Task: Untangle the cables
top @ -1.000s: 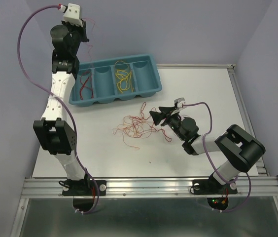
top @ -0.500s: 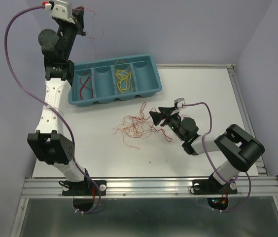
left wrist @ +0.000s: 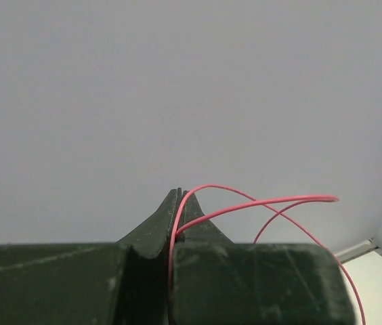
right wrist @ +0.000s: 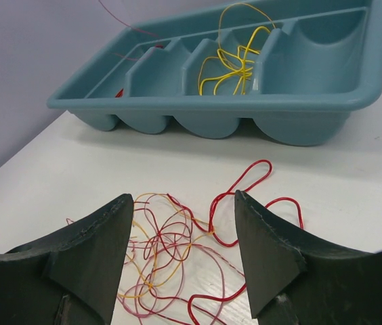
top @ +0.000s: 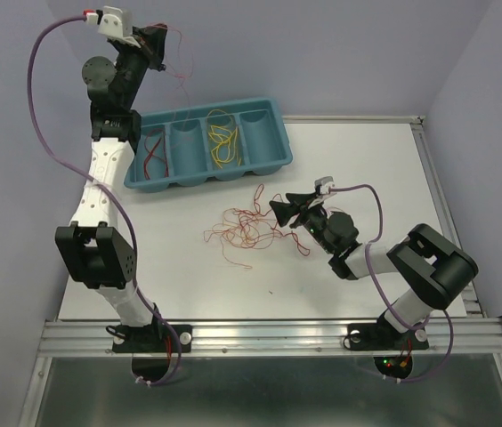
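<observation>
We see the left gripper (top: 157,55) up high, well above the table (top: 367,160). Its fingertips (left wrist: 165,218) are pressed together with no gap, pinching a single thin red cable (top: 176,69). In its wrist view that cable comes out from between the tips, arcs off to the right and drops out of frame at the lower right.

Below this gripper sits a teal tray (top: 205,181). More red cables (top: 153,156) lie in the end compartment nearest it, and yellow cables (top: 222,142) lie two compartments further along.

The right gripper (top: 277,211) is low over the table with its jaws standing well apart and nothing held between them. The tangle of cables (top: 246,227) (red, yellow and orange loops, all hair-thin) lies on the table straight ahead of its fingertips and runs in between them. We cannot tell whether any strand touches a finger. One red loop (right wrist: 248,177) reaches out past the tips, towards the tray, which stands further ahead.
</observation>
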Action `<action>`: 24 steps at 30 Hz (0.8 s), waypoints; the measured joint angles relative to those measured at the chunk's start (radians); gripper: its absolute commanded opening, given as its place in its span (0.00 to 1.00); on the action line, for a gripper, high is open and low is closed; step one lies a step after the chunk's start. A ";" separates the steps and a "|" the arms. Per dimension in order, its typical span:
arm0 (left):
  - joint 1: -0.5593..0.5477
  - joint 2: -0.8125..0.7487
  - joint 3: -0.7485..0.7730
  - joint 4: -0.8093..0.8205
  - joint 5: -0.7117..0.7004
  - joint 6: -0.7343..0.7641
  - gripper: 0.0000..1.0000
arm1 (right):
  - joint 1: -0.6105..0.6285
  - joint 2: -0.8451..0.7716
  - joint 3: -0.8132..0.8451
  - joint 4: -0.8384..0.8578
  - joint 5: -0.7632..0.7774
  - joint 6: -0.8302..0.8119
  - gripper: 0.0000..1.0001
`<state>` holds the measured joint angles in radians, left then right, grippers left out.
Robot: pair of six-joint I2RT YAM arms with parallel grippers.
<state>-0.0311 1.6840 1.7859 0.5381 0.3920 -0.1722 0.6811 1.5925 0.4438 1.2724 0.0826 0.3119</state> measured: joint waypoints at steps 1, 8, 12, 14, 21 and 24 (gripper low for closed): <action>0.000 0.003 -0.010 0.007 -0.001 -0.006 0.00 | 0.000 0.000 -0.001 0.000 0.000 0.000 0.66; 0.000 0.024 -0.155 0.049 -0.013 -0.044 0.00 | 0.000 0.000 -0.004 0.000 -0.001 0.000 0.66; 0.005 0.051 -0.249 0.065 -0.020 -0.056 0.00 | 0.000 -0.001 -0.019 0.001 -0.001 0.000 0.66; 0.011 0.063 -0.276 0.064 -0.020 -0.063 0.00 | 0.000 -0.001 -0.021 0.002 -0.001 0.000 0.66; 0.077 0.120 -0.321 0.059 -0.027 -0.045 0.00 | 0.000 -0.001 -0.021 0.002 -0.004 0.006 0.66; 0.087 0.148 -0.322 0.040 -0.019 -0.033 0.00 | 0.000 -0.001 -0.021 0.003 -0.005 0.007 0.66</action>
<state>0.0559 1.8320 1.4643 0.5785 0.3729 -0.2050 0.6811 1.5913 0.4229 1.2751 0.0772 0.3191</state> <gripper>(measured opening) 0.030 0.664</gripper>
